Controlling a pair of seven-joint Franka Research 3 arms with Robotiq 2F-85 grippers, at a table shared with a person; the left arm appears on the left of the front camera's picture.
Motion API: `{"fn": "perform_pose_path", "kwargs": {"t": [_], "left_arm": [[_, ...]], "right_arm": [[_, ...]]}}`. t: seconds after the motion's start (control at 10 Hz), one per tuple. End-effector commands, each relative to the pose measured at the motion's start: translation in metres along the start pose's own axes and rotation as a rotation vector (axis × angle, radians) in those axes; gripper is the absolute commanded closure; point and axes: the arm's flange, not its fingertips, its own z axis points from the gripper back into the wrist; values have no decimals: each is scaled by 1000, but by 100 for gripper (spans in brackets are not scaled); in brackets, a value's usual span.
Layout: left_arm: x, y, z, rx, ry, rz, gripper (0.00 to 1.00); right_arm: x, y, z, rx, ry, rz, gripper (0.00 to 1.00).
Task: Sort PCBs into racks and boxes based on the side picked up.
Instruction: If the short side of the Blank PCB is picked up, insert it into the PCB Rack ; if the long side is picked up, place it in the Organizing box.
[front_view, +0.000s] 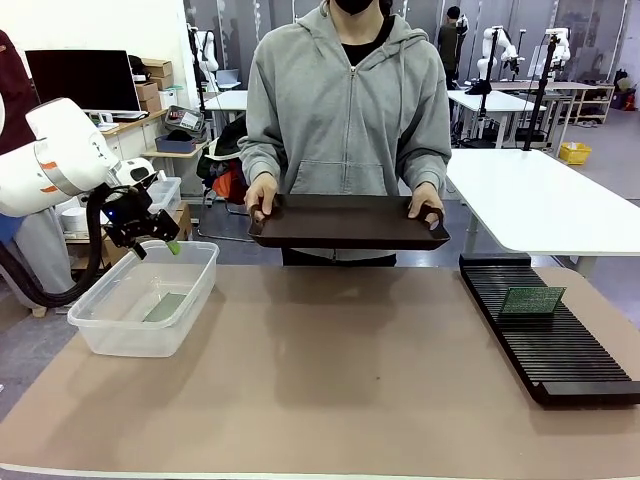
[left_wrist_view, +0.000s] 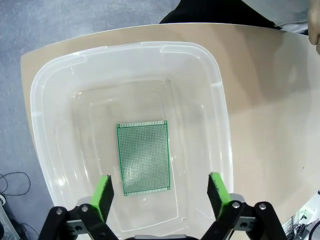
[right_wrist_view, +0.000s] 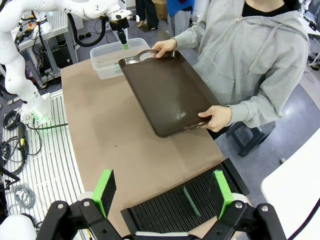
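1. The left gripper (left_wrist_view: 159, 197) is hanging with jaws wide and empty above the clear tub (left_wrist_view: 50, 75); one PCB (left_wrist_view: 144, 157) is lying flat directly below, apart from every wall.
2. The right gripper (right_wrist_view: 164, 192) is gaping wide and empty over the black rack (right_wrist_view: 175, 205), where another PCB (right_wrist_view: 190, 201) is standing on edge in a slot.
3. A person is holding a brown tray (front_view: 345, 220) well beyond both.

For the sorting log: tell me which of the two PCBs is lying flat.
The PCB in the clear tub lies flat on its bottom; the PCB in the black rack stands on edge in a slot.

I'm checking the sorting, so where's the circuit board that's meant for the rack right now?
In the front view, that PCB stands on edge in a slot of the black rack on the robot's right side of the table, toward the rack's far end, near the person holding the brown tray.
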Motion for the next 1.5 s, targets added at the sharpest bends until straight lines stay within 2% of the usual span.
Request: {"fn": "perform_pose_path", "kwargs": {"t": [0.0, 0.5, 0.7, 0.8, 0.9, 1.0, 1.4], "left_arm": [[1, 3, -1, -5, 9, 5, 0], [0, 1, -3, -1, 4, 1, 0], [12, 8, 45, 145, -62, -165, 0], [13, 14, 75, 158, -53, -241, 0], [12, 8, 104, 126, -68, -331, 0], [11, 3, 135, 37, -71, -414, 0], [6, -3, 268, -153, -276, -680, 0]], "right_arm": [[0, 1, -1, 6, -7, 1, 0], [0, 1, -1, 6, -7, 1, 0], [0, 1, -1, 6, -7, 1, 0], [0, 1, -1, 6, -7, 1, 0], [0, 1, -1, 6, -7, 1, 0], [0, 1, -1, 6, -7, 1, 0], [0, 1, -1, 6, -7, 1, 0]]}}
